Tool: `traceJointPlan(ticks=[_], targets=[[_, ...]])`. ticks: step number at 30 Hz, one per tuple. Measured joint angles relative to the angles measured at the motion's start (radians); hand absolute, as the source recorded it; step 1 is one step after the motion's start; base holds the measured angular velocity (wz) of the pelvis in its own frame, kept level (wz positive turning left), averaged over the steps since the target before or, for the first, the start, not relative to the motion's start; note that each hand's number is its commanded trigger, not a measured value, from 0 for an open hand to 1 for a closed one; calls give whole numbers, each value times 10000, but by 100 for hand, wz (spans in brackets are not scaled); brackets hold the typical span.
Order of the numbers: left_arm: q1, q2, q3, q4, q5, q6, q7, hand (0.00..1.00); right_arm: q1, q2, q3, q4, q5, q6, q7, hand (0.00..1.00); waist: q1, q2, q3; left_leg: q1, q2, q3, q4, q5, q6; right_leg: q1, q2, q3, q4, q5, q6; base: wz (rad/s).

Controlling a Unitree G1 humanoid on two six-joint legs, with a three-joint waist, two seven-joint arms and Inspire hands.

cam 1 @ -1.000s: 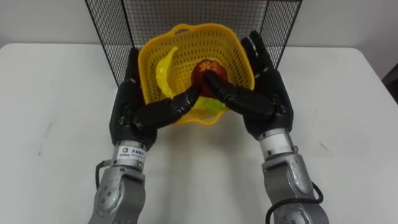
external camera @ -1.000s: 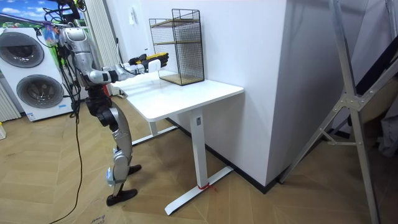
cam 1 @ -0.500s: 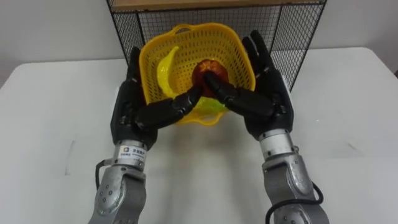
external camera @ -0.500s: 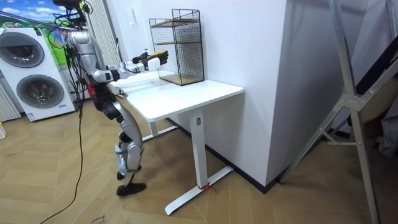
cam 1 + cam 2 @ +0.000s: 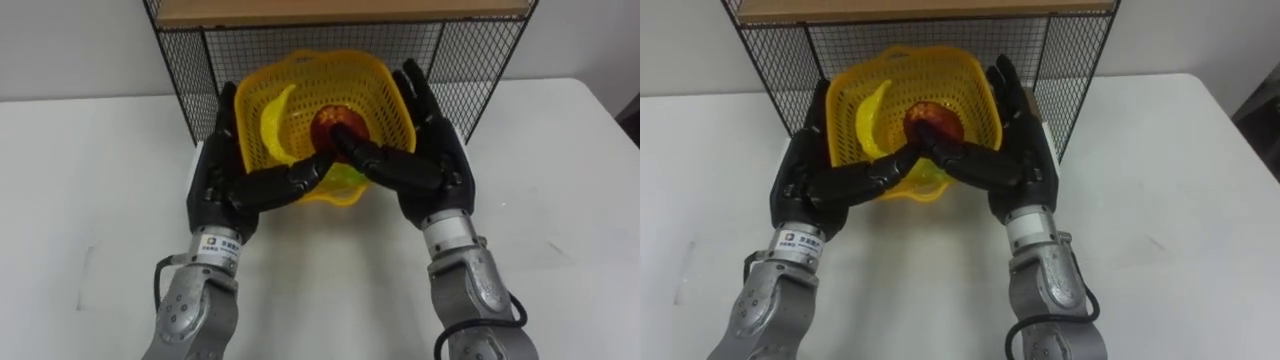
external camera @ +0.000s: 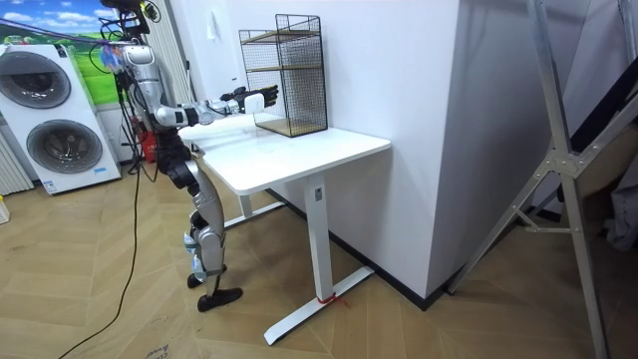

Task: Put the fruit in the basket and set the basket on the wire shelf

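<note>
Nearest, over the white table (image 5: 80, 200), the left hand (image 5: 222, 185) and right hand (image 5: 435, 170) grasp the yellow basket (image 5: 310, 60) between them. Straight fingers lie along its outer sides, and the thumbs hook over the near rim until they almost meet. The basket tips toward the robot and holds a banana (image 5: 272, 125) on its left and a round red fruit (image 5: 330, 125) on its right. Its far part sits inside the open front of the black wire shelf (image 5: 190, 80), under the wooden board (image 5: 340, 10); whether it touches the shelf's floor cannot be told. In the room view the robot stands at the table's end, arms stretched toward the shelf, with washing machines (image 6: 50, 120) behind it.
</note>
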Motion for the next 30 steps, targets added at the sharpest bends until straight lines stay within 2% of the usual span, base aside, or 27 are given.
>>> traceJointPlan(ticks=[6,8,14,17,21,24,26,27,28,30], targets=[[-131,1,4,0,33,220,-4,0,0,-14,-69,-1,-7,96,-98,0,-41,10,-16,422,19,92,-298,8,-15,397,67,91,-351,2,3,-5],[-167,-3,-4,0,275,281,-28,0,-1,-14,-96,-2,-56,116,-188,0,-49,18,-68,490,33,97,-395,30,-52,471,97,100,-498,38,-7,0],[-373,0,8,3,516,362,-30,0,0,-20,-98,-2,-64,134,-335,0,-98,20,-69,748,106,118,-578,68,-117,762,194,94,-772,112,-82,0],[-527,34,38,150,512,582,-32,0,13,-67,-99,10,-112,280,-535,0,-110,46,-53,923,172,116,-765,126,-214,1050,306,93,-1181,292,-129,-2],[-845,62,199,499,518,1181,-45,0,-29,-119,-216,344,-96,572,-577,0,-63,53,-52,1010,212,120,-900,176,-288,1073,363,112,-1202,348,-185,-3],[-1025,93,314,758,883,1625,-49,0,-154,-185,-358,755,-74,958,-669,0,-37,63,-50,1030,253,113,-903,198,-322,1088,392,89,-1188,372,-224,0],[-1354,99,453,1065,1132,2060,-8,0,-669,-183,-546,1288,110,1408,-798,0,-49,61,-45,997,282,117,-898,220,-354,1040,406,65,-1168,397,-265,0],[-1722,92,521,1351,1180,2261,21,0,-1047,-200,-642,1502,302,1607,-990,0,-33,46,-29,978,282,113,-900,264,-357,1029,401,36,-1160,414,-288,0],[-1920,92,586,1516,1147,2364,30,0,-1298,-210,-685,1662,339,1751,-1069,0,-36,43,-27,983,286,110,-900,273,-363,1030,402,25,-1149,419,-294,0],[-2779,92,877,2014,1059,2637,65,0,-2354,-208,-945,2294,334,2065,-1207,0,-65,-1,1,996,289,105,-901,332,-378,1034,410,12,-1117,440,-325,0]])
